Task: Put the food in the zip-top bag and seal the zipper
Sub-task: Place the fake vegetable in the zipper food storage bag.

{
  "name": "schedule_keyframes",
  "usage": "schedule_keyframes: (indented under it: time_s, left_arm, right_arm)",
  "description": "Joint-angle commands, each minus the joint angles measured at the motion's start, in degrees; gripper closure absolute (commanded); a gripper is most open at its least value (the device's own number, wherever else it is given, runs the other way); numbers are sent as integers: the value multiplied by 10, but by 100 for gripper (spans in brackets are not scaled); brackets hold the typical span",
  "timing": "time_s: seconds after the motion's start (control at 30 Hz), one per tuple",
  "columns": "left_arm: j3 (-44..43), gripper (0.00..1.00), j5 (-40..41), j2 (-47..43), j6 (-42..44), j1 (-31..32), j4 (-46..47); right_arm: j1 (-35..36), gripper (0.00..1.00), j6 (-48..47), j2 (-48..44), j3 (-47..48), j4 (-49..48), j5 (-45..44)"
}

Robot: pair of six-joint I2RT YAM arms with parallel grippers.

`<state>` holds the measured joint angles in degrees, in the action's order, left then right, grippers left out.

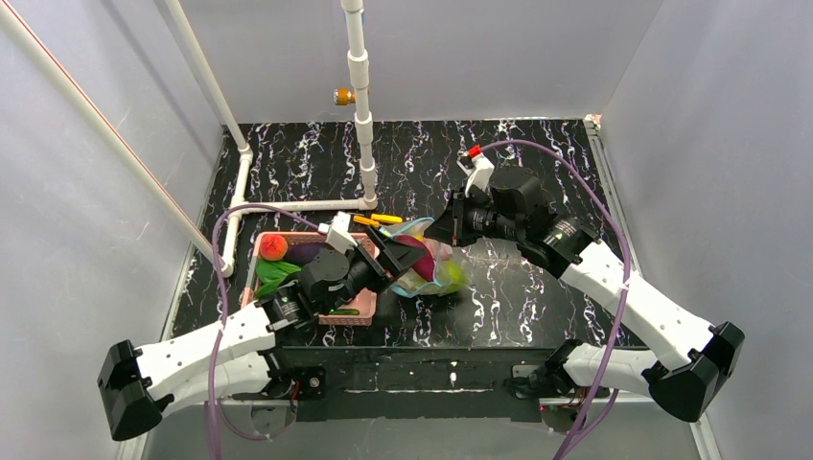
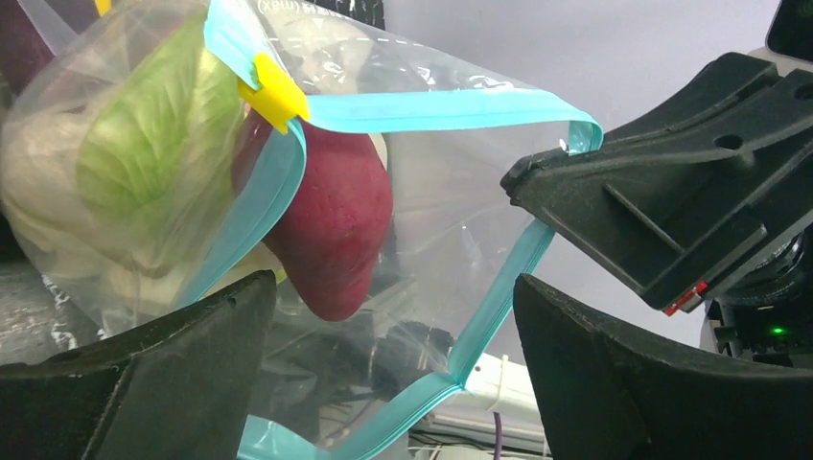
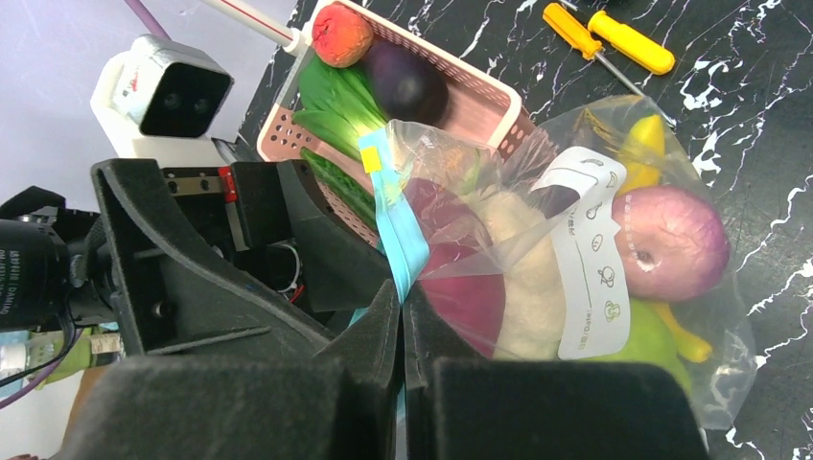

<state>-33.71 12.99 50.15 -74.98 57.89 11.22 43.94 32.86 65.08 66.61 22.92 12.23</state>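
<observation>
The zip-top bag [image 3: 575, 240] hangs lifted over the table, and its teal zipper [image 2: 451, 110] is spread apart into an open mouth. A yellow slider [image 2: 273, 91] sits at one end of the strip. Inside the bag are the white-and-green leafy head [image 2: 144, 153], a green pear [image 3: 642, 340], a yellow piece [image 3: 644, 144] and a round purple piece [image 3: 671, 240]. The dark red-purple oblong piece [image 2: 331, 220] lies at the mouth. My left gripper [image 2: 398, 364] stands wide open just before the mouth, holding nothing. My right gripper [image 3: 403, 316] is shut on the zipper strip.
A pink basket [image 3: 479, 91] at the left holds an orange-red fruit, a dark purple piece and green leaves. Two yellow-handled screwdrivers [image 3: 614, 38] lie on the black marbled table behind the bag. A white pipe frame [image 1: 362, 115] stands at the back left.
</observation>
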Motion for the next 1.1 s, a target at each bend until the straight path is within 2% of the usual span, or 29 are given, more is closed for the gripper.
schedule_keyframes:
  time_s: [0.0, 0.3, 0.57, 0.67, 0.77, 0.87, 0.97, 1.07]
  left_arm:
    - [-40, 7, 9, -38, 35, 3, -75]
    - [-105, 7, 2, -99, 133, 3, -190]
    - [-260, 7, 41, -81, 255, 3, -432]
    - [-279, 12, 65, -75, 267, 2, -469]
    - [-262, 22, 35, -63, 264, 2, -461]
    - [-234, 39, 12, -40, 255, 3, -440]
    - [-237, 51, -22, -1, 286, 3, -436]
    - [-230, 61, -21, 16, 277, 2, -453]
  right_arm:
    - [-1, 99, -4, -24, 5, -40, 9]
    - [-1, 99, -11, -28, 9, -34, 5]
    - [-1, 99, -10, -37, 11, -33, 9]
    - [-2, 99, -15, -28, 16, -27, 13]
    - [-2, 99, -28, -29, 19, -19, 11]
    - [-3, 99, -33, -27, 31, -5, 4]
    - [-3, 99, -35, -24, 35, -2, 13]
    - [-3, 99, -31, -29, 30, -5, 19]
